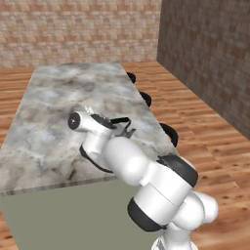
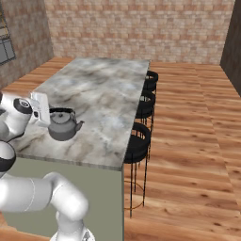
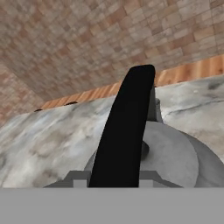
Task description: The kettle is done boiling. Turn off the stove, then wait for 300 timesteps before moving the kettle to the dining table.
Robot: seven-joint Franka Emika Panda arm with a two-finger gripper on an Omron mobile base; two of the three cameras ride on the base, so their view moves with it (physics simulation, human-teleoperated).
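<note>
**Q:** Where is everything sitting?

**A:** The table (image 2: 101, 89) is running away from me under the brick wall (image 2: 141, 28), and I'm reaching over its near end. The kettle (image 2: 63, 126) is resting on or just above the marble near that edge; I can't tell whether it is touching. My gripper (image 3: 114, 177) is clenching its black handle (image 3: 127, 127), which is running up between my fingertips.

**Q:** How are you finishing this well?

**A:** I'm judging the job nearly done. I'm aiming to lower straight, keep the kettle upright, feel the base settling, then release and lift clear of the handle's arch.

**Q:** Anything in the way?

**A:** Nothing on the marble nearby. The stools (image 2: 141, 141) are standing along the right side, well apart from the kettle. The near edge is the only worry.
</note>
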